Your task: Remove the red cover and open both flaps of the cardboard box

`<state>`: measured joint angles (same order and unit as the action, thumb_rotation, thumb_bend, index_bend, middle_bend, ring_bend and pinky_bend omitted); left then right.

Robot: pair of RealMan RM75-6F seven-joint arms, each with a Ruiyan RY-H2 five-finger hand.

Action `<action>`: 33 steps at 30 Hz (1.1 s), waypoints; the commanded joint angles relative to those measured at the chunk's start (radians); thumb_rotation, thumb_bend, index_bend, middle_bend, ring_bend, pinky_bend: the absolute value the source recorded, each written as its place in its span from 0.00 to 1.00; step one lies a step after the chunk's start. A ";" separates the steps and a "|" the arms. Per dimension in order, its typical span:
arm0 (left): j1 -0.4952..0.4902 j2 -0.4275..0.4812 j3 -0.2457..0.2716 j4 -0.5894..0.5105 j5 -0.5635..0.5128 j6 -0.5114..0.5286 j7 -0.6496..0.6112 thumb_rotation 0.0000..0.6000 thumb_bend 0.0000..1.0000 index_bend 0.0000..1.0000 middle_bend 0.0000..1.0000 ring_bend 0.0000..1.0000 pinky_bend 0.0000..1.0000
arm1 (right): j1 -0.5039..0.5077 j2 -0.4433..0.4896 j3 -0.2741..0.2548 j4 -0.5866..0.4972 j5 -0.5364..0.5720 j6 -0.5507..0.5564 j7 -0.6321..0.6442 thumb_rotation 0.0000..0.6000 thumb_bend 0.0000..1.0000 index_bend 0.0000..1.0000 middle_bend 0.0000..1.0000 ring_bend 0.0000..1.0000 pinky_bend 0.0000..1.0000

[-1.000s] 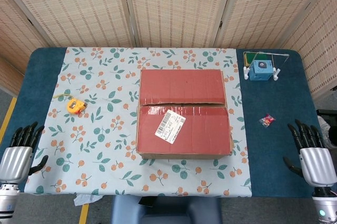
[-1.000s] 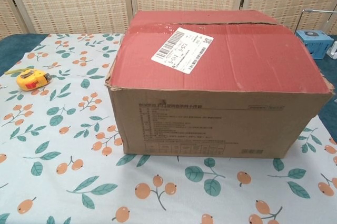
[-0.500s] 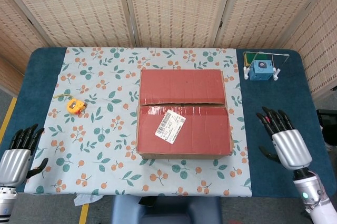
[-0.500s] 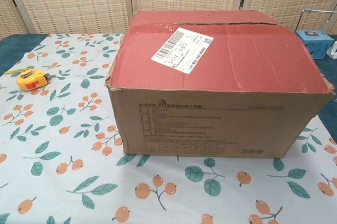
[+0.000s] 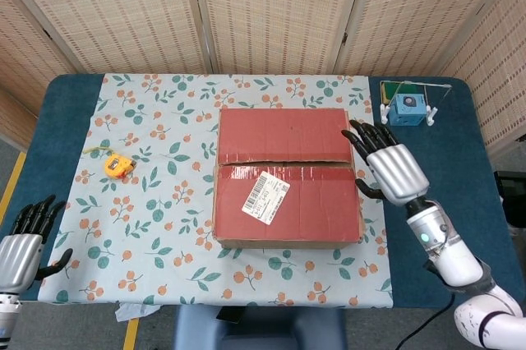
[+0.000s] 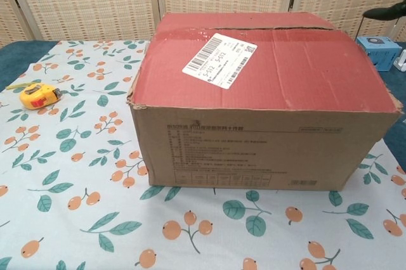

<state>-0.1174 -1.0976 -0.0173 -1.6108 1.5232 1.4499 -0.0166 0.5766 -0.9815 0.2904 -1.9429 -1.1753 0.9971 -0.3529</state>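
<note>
The left hand [image 5: 23,243] hangs at the near left corner of the counter [image 5: 62,112], fingers spread and holding nothing, well apart from the cardboard box [image 5: 287,177]. The right hand [image 5: 389,165] hovers just beside the box's right edge, over the seam between the two flaps, fingers fanned apart and empty; whether its fingertips touch the cardboard cannot be told. In the chest view only a dark fingertip [image 6: 386,11] shows at the upper right, the rest cut off. The box sits mid-counter on the floral cloth [image 5: 156,177], both flaps closed, the red cover [image 5: 288,169] across its top with a white shipping label [image 5: 265,197] on the near flap. Further left lies a yellow tape measure [image 5: 117,166]; at the far right corner stands a small blue box [image 5: 407,108].
</note>
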 commanded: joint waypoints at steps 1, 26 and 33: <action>0.005 0.000 -0.002 0.014 0.021 0.027 -0.024 1.00 0.38 0.02 0.00 0.00 0.00 | 0.096 -0.093 0.020 0.071 0.097 -0.029 -0.149 1.00 0.39 0.00 0.00 0.00 0.00; 0.016 -0.002 -0.010 0.037 -0.012 0.023 -0.036 1.00 0.38 0.00 0.00 0.00 0.00 | 0.270 -0.279 -0.037 0.248 0.269 -0.050 -0.255 1.00 0.39 0.00 0.00 0.00 0.00; 0.018 -0.009 -0.011 0.043 -0.008 0.032 -0.027 1.00 0.38 0.00 0.00 0.00 0.00 | 0.314 -0.331 0.007 0.353 0.256 -0.051 -0.186 1.00 0.39 0.00 0.00 0.00 0.00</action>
<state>-0.1008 -1.1064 -0.0276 -1.5674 1.5138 1.4793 -0.0430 0.8802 -1.3070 0.2846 -1.5951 -0.9203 0.9463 -0.5524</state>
